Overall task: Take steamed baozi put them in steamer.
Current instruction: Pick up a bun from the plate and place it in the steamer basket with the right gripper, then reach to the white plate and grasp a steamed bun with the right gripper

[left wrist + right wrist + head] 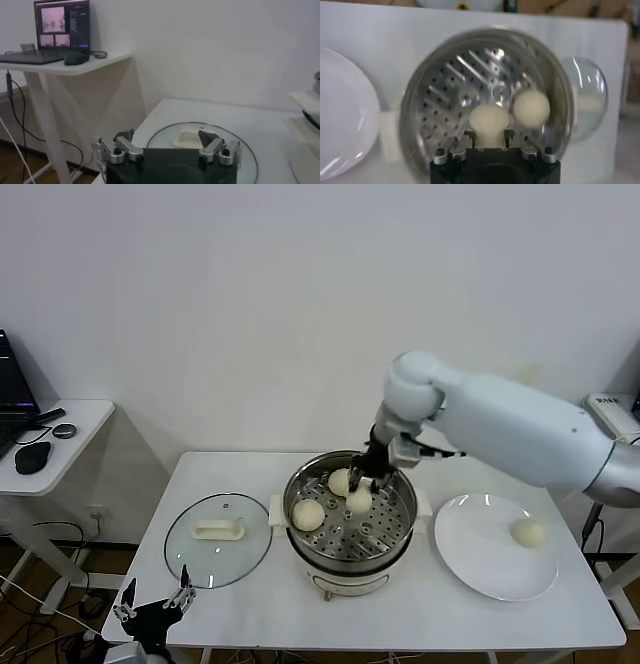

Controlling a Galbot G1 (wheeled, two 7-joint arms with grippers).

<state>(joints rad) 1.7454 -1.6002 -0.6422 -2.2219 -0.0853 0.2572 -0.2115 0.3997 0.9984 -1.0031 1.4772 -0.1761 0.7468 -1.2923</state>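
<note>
Baozi [489,119], smooth, round, cream-white, sits clamped in the right gripper [489,141] over the shiny perforated steamer [445,90].

The right arm [520,429] is a smooth glossy white shell with a rounded joint cap, ending in a black right gripper [366,480]. The left gripper [152,600] has a black body, silver knuckle links with dark screws, and dark fingers [207,136].

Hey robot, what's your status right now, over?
Right claw shut on a bun, over the steamer. Left claw open, idle beside the lid. One bun left on the plate. Nothing in the way.
</note>
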